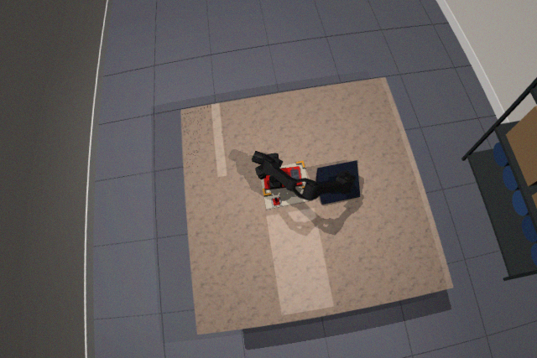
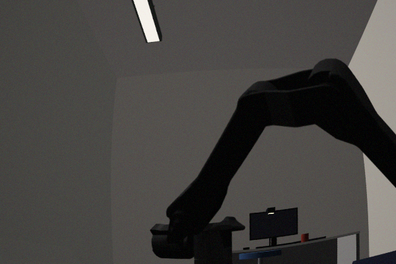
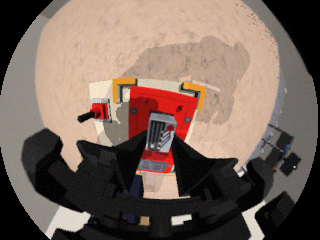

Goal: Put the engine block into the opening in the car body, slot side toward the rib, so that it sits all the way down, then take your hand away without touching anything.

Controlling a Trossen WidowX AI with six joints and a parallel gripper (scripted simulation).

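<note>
The grey engine block (image 3: 161, 133) with a red round cap is between the fingertips of my gripper (image 3: 159, 134) in the wrist view. The gripper is shut on it. The block is over the middle of the red car body (image 3: 165, 97) (image 1: 295, 169), and it and the fingers hide the opening and the rib. Whether the block is above the opening or partly in it cannot be told. In the top view the arm covers the block and part of the body. The exterior view shows the arm reaching down, with its fingertips out of frame.
The car body lies on a pale board (image 1: 271, 204) (image 3: 98, 90) between orange corner brackets (image 1: 300, 164) (image 3: 124, 82). A red piece with a black handle (image 3: 100, 112) (image 1: 276, 201) stands on the board beside the body. The arm's base is on a dark blue mat (image 1: 338, 168).
</note>
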